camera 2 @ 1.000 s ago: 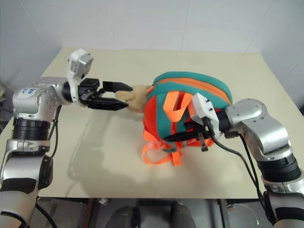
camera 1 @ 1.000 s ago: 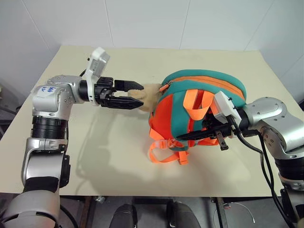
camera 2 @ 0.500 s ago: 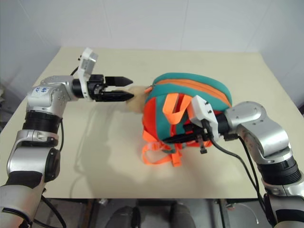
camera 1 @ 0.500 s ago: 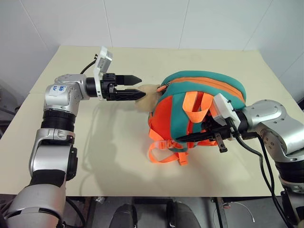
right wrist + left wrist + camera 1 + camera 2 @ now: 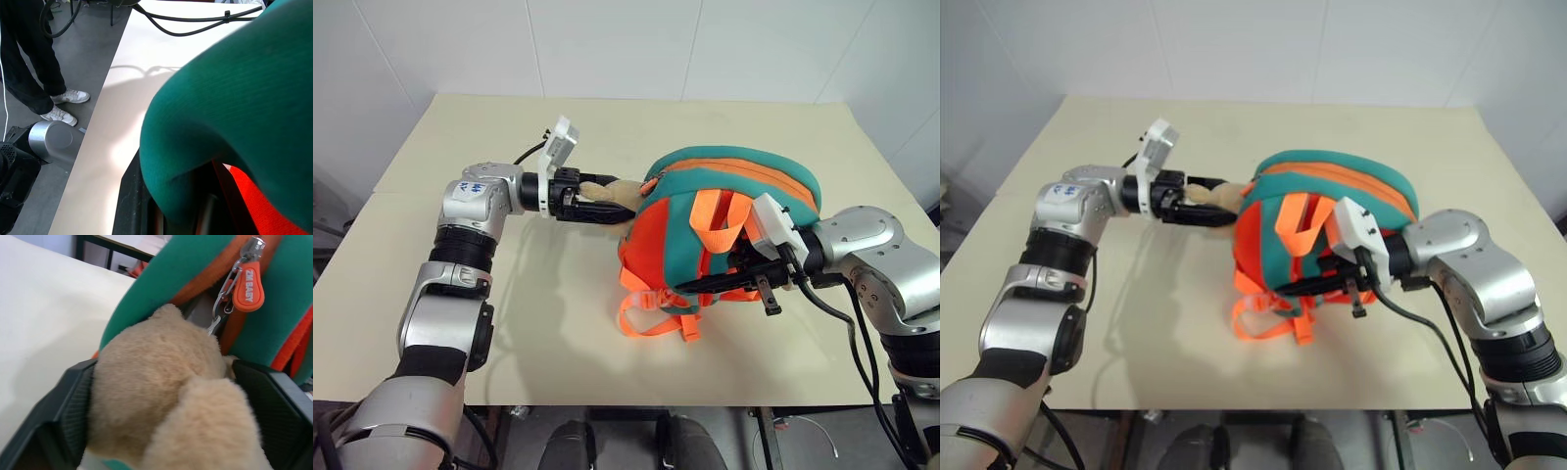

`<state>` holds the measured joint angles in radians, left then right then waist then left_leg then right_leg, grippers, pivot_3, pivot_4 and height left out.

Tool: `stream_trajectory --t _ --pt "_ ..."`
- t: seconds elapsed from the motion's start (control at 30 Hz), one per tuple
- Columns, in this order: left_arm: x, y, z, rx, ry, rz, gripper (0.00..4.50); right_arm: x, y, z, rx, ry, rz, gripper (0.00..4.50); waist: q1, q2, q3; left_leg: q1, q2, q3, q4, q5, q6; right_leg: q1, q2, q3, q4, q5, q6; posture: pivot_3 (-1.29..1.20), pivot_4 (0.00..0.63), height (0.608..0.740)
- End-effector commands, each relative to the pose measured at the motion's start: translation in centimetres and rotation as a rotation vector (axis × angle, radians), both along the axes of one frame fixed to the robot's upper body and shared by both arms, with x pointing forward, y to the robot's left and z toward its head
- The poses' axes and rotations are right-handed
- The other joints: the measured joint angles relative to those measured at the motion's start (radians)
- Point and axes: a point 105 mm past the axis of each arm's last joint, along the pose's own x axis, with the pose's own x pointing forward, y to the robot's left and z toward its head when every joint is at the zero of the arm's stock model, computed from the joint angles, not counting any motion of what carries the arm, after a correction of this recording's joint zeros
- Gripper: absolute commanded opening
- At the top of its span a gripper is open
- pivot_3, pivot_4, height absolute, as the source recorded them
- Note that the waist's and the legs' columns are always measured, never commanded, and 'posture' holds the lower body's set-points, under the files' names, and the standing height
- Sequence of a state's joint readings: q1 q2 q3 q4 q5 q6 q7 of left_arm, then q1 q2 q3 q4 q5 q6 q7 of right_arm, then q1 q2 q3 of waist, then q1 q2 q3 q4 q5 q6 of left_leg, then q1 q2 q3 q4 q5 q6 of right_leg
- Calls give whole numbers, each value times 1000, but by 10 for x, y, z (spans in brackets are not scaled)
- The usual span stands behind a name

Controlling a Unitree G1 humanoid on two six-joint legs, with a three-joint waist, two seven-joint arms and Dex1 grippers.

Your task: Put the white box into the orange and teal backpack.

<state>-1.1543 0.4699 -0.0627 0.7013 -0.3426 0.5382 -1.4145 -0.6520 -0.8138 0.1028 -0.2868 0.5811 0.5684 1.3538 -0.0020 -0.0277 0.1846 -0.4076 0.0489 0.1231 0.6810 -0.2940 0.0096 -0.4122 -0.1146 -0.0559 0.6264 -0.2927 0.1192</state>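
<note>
The orange and teal backpack (image 5: pixel 734 186) lies on the table, its tan fuzzy pom-pom (image 5: pixel 610 191) sticking out at its left end. My left gripper (image 5: pixel 615 202) reaches in from the left and is starting to close around the pom-pom (image 5: pixel 161 396), with a black finger (image 5: pixel 73 411) on each side of the fur. An orange zipper pull (image 5: pixel 248 286) hangs just beyond it. My right gripper (image 5: pixel 693 284) is shut on a teal strap (image 5: pixel 230 112) at the backpack's front, among the orange webbing loops (image 5: pixel 656 313). The white box is out of view.
The beige table (image 5: pixel 558 323) has bare surface left of and in front of the backpack. A white wall stands behind the far edge. In the right wrist view a person's legs and white shoes (image 5: pixel 61 105) stand on the floor beside the table.
My left gripper has moved right to the backpack and is still wide open, just starting to close around the pom-pom. The right gripper and the backpack have stayed put.
</note>
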Motion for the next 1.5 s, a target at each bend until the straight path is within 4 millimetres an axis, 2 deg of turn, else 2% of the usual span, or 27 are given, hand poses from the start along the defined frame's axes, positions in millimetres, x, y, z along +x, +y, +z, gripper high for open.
stream_trajectory --t 0.03,0.1,0.23,0.33,0.4,0.67,0.93,1.13,1.5 --pt "-11 -6 8 29 -44 -74 3024 -4 0 8 7 -38 5 556 0 0 0 0 0 0 0 0 0 0 0 0 0 0 0 0 150 740" --pt "-13 -7 10 32 -55 -76 2447 -4 0 8 7 -38 4 556 0 0 0 0 0 0 0 0 0 0 0 0 0 0 0 0 150 740" --pt "-20 -3 32 8 -97 -65 1469 -3 0 7 10 -35 0 556 -1 0 0 0 0 -1 0 0 0 0 0 0 0 0 0 0 150 740" --pt "-23 3 45 -11 -122 -46 1093 -2 -1 6 9 -33 -4 556 -2 0 0 0 0 -1 0 0 0 0 0 0 0 0 0 0 150 740" --pt "-24 7 55 -24 -147 -30 1018 -1 -1 6 9 -32 -6 556 -2 0 0 0 0 -1 0 0 0 0 0 0 0 0 0 0 150 740" --pt "-27 15 73 9 -220 -16 960 1 -3 4 9 -23 -15 556 -1 0 0 0 0 -1 0 0 0 0 0 0 0 0 0 0 150 740" --pt "-28 30 73 112 -271 -8 959 3 -5 5 43 0 -35 556 -1 0 0 0 0 0 0 0 0 0 0 0 0 0 0 0 150 740" --pt "-27 38 73 135 -288 1 959 4 -5 16 149 20 -54 556 -1 0 0 0 0 -1 0 0 0 0 0 0 0 0 0 0 150 740" --pt "-24 49 77 196 -327 27 959 4 -6 12 154 35 -75 556 -2 0 0 0 0 0 0 0 0 0 0 0 0 0 0 0 150 740"
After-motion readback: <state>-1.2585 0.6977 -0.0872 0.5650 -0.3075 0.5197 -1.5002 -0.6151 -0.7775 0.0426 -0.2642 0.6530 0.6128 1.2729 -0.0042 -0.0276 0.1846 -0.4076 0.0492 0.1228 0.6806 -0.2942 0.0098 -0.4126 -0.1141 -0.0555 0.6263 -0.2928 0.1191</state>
